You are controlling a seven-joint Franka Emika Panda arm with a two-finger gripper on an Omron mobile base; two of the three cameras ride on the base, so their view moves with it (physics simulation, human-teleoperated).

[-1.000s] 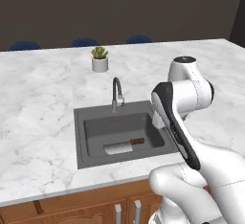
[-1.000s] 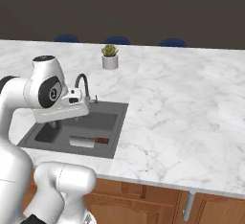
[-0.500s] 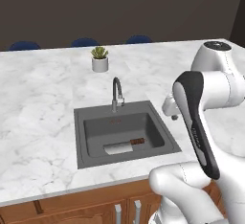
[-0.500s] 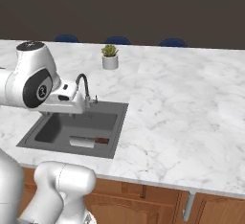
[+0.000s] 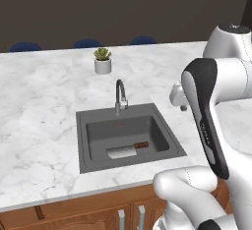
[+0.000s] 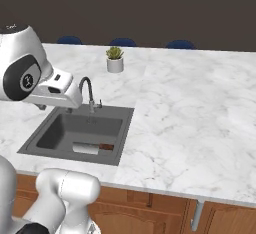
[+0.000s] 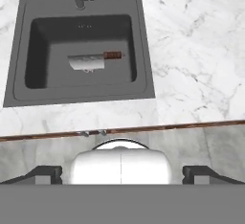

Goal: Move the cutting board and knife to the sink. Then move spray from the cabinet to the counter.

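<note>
Arm risen and swung back from the sink (image 5: pixel 83 140); gripper (image 7: pixel 122 173) spread, empty; knife (image 5: pixel 127 150) in basin at faucet's (image 5: pixel 119 94) 6 o'clock; board unseen, spray pending.

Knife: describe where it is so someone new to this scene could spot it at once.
Find the dark grey sink set into the white marble counter, below the faucet. The knife lies flat on the basin floor, near the front wall. Its broad grey blade and reddish-brown handle set it apart; nothing else lies in the basin.
</note>
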